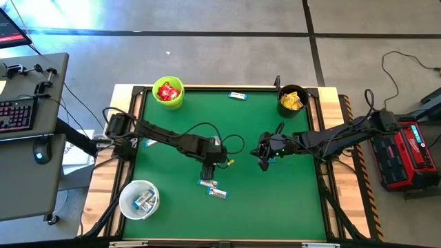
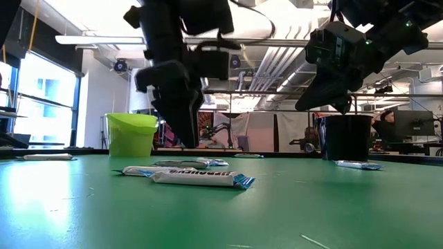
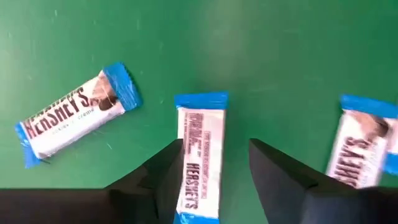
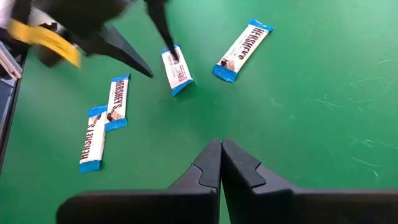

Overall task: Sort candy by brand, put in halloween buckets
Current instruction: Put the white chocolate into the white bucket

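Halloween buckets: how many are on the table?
3. In the high view: the lime green bucket upper left, the black bucket upper right, the white bucket lower left. None seems hidden.

Just beside the white-and-blue bar [image 3: 200, 158] to the right of the left gripper's fingers [image 3: 163, 180], whose lower end the right finger partly hides, a second bar [image 3: 364, 149] is blurred and cut by the wrist picture's edge, its lettering unreadable.

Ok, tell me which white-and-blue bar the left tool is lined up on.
The bar lying lengthwise between the left tool's open fingers; the bars and to either side lie outside them.
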Robot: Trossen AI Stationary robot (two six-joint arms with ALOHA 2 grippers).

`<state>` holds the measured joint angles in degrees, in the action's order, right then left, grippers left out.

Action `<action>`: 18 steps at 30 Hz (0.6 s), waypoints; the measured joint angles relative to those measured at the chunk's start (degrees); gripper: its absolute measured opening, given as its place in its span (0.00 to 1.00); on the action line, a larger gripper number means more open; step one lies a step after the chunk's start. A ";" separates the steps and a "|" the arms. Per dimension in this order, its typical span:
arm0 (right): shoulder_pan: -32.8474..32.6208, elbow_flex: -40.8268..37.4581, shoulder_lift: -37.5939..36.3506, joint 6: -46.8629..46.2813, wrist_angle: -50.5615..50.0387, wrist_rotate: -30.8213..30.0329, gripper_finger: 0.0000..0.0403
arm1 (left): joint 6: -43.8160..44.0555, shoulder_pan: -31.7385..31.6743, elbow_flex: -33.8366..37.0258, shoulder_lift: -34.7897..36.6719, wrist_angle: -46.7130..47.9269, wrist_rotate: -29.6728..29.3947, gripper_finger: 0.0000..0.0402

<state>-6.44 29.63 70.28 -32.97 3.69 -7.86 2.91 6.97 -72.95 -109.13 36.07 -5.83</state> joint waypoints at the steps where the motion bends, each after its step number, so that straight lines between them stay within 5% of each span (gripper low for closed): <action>1: 0.00 0.00 0.00 0.00 0.04 0.01 0.00 | 0.38 -0.31 0.00 -0.55 -0.08 0.20 0.45; 10: 0.00 0.07 0.00 -0.01 0.26 0.15 0.00 | -1.16 -1.36 0.02 -3.63 0.24 0.21 0.56; 18: 0.02 0.05 0.00 -0.02 -0.05 0.15 0.00 | -1.56 -1.34 -0.13 -4.03 1.42 0.45 0.49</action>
<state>-6.42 29.68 70.28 -32.99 3.65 -7.70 1.34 5.63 -73.08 -113.16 37.49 -5.37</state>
